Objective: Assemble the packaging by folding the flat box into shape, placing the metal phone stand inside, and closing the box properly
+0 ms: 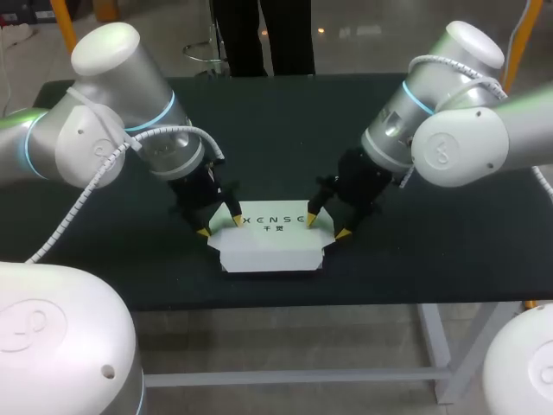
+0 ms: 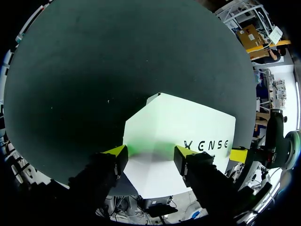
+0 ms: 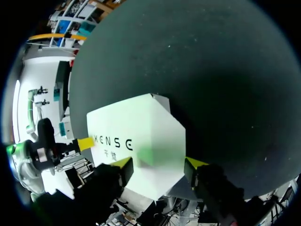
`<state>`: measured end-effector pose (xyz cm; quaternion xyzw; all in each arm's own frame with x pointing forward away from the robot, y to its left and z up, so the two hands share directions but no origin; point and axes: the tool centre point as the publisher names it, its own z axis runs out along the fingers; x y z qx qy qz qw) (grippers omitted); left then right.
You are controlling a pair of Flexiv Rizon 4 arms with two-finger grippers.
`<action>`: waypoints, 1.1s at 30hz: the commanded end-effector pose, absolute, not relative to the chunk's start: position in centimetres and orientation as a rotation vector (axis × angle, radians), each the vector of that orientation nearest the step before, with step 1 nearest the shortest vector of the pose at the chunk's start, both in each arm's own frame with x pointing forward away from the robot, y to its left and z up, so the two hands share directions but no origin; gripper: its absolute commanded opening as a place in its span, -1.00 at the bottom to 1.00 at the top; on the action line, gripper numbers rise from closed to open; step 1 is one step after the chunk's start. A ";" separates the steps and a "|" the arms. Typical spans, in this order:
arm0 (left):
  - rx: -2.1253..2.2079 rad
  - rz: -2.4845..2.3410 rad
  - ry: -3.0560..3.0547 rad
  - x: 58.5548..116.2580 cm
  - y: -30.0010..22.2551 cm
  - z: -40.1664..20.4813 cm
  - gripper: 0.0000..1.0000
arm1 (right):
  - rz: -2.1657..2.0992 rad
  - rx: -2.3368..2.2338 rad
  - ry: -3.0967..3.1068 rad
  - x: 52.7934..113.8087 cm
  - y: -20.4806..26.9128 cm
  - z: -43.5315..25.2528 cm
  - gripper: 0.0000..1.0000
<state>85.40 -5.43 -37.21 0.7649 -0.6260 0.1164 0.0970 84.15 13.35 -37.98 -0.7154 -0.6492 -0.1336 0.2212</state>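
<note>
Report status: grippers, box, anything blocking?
Left gripper open, fingers astride left end of box. Right gripper open, astride right end. Box formed, not fully closed, side flaps still out at both ends, on table; stand not in view. No obstruction seen.

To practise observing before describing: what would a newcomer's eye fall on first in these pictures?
The white box stands out brightly against the dark table, near the table's front edge. The left tool and the right tool sit at the box's two ends, yellow-tipped and open over its corners.
</note>
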 end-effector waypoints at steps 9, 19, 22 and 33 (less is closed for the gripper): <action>2.289 0.303 -1.875 85.4 -5.8 -37.5 0.25 | -0.375 -1.983 -1.818 83.2 13.0 -37.3 0.36; 2.295 0.294 -1.881 85.4 -5.9 -37.4 0.22 | -0.390 -2.061 -1.803 81.5 11.6 -36.7 0.33; 2.294 0.291 -1.884 85.4 -6.0 -37.4 0.23 | -0.404 -2.072 -1.799 81.3 11.1 -36.2 0.35; 2.295 0.284 -1.890 85.5 -6.2 -37.5 0.25 | -0.438 -2.052 -1.840 82.2 11.9 -35.2 0.43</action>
